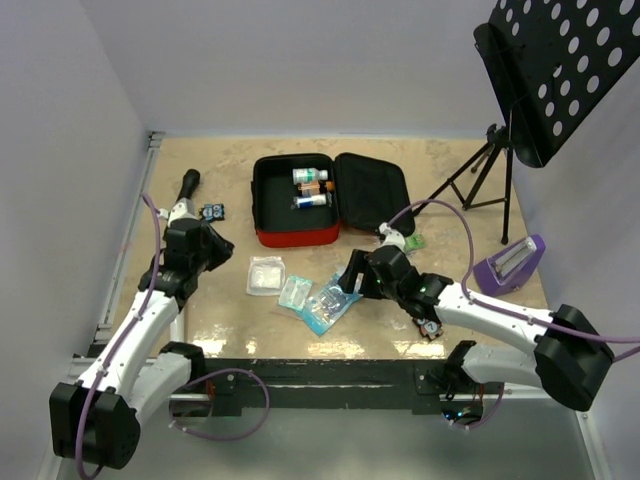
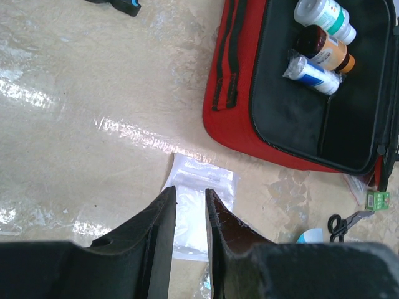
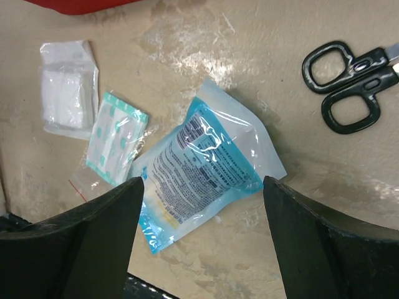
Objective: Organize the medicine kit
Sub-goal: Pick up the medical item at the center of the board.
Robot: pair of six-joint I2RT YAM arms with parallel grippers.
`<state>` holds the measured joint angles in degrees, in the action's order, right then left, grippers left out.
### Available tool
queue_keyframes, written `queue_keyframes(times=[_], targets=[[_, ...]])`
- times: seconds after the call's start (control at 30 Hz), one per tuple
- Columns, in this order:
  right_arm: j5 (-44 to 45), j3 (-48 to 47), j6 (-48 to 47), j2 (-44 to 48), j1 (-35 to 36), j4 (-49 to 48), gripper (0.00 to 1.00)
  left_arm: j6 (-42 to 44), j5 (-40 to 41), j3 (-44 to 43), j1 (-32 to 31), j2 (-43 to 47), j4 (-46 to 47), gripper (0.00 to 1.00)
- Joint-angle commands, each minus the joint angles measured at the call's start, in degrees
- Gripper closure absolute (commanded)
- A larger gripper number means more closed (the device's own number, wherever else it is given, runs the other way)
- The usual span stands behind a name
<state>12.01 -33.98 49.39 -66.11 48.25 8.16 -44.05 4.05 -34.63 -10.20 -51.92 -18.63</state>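
Your red soft zip medicine kit (image 1: 297, 236) lies open at the far middle of the tan table (image 1: 460, 200), its black-lined lid flat to the right. It sits well apart from both sets of jaws: far and right of your left gripper (image 1: 214, 250), far and left of your right gripper (image 1: 350, 284).

The left gripper's jaws are narrow, with a slim gap and nothing in it. Through that gap the left wrist view shows a white gauze packet in clear wrap (image 2: 201, 198) on the table, with the kit's red wall (image 2: 229, 93) beyond it to the right.

The right gripper's jaws stand wide and hold nothing. They hang over a blue-and-clear printed pouch (image 3: 199, 165) that lies flat on the table.

The left wrist view shows the kit's contents closest. A white bottle with a green label (image 2: 324, 17), a brown bottle with an orange label (image 2: 324, 48) and a wrapped blue-and-white tube (image 2: 310, 71) lie side by side at one end.

Only the right wrist view shows the small teal-patterned sachet (image 3: 116, 136) clearly, lying between the gauze and the pouch. It also shows the black-handled scissors (image 3: 349, 81) to the right, but of the kit just a red sliver.
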Motion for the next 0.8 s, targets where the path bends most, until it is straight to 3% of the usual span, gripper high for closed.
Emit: queue_keyframes(times=[0.0,0.3,0.47,0.77], targets=[[-3.5,3.7,5.6,-1.7,0.0,-7.5,0.18,-1.3,-1.2,1.6,0.0,2.6,0.4,0.70],[-6.8,8.9,9.9,-6.9,-0.1,-17.2,0.23,-2.1,-1.9,3.1,0.0,3.5,0.6,0.70],[-8.3,9.2,11.1,-12.5,-0.1,-22.5,0.31,-2.0,-1.9,3.2,0.0,3.2,0.8,0.70],[-7.1,9.4,10.7,-12.9,-0.1,-23.5,0.69,-1.5,-1.0,3.2,0.0,3.1,0.4,0.70]])
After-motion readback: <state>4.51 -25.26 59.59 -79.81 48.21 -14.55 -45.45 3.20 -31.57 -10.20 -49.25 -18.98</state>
